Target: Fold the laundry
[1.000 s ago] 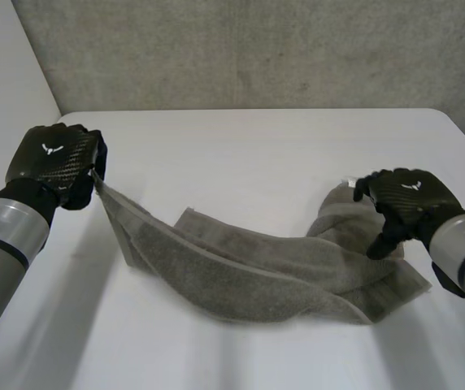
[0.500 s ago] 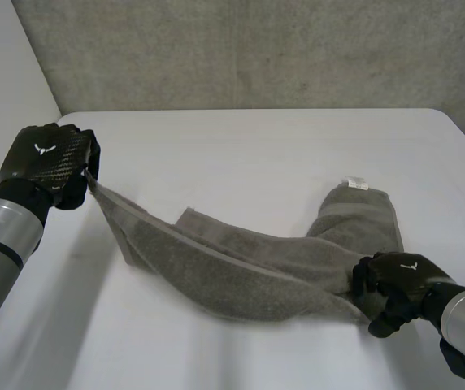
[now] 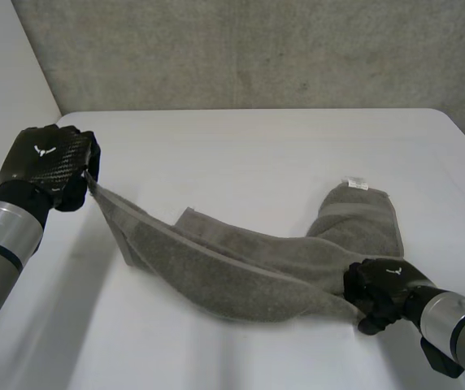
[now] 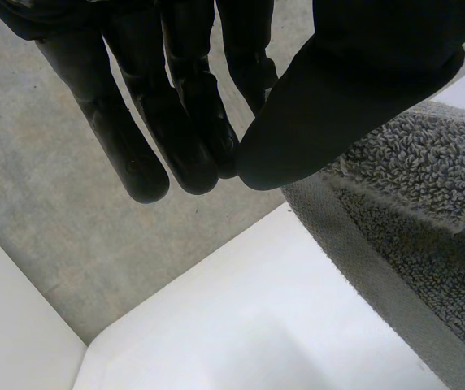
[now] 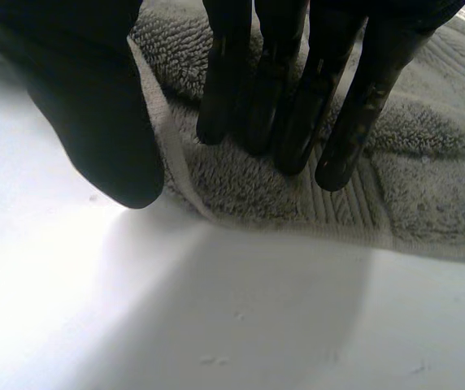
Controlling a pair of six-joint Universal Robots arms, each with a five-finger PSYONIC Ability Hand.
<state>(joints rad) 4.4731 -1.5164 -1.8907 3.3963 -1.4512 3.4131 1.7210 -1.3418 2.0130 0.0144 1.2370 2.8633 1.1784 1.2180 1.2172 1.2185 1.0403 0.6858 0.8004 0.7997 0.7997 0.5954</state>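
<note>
A grey terry towel [image 3: 241, 268] lies bunched in a long band across the white table [image 3: 257, 146]. My left hand [image 3: 49, 162] is raised at the table's left and holds the towel's left corner, which rises taut from the table. In the left wrist view the towel shows beside the thumb [image 4: 362, 73], which meets the fingertips. My right hand [image 3: 383, 288] sits low at the towel's near right edge. In the right wrist view its straight fingers [image 5: 289, 106] rest on the towel [image 5: 428, 179], while the thumb [image 5: 94, 106] stands apart just past the hem, over the table.
A small white label [image 3: 356, 184] marks the towel's far right end. A rough concrete wall [image 3: 257, 49] stands behind the table and a pale wall [image 3: 5, 73] to its left. Bare table [image 3: 216, 349] lies in front of the towel.
My right hand has moved from the towel's far right end to its near right edge, fingers drawing in. My left hand shifted slightly left, still pinching its corner.
</note>
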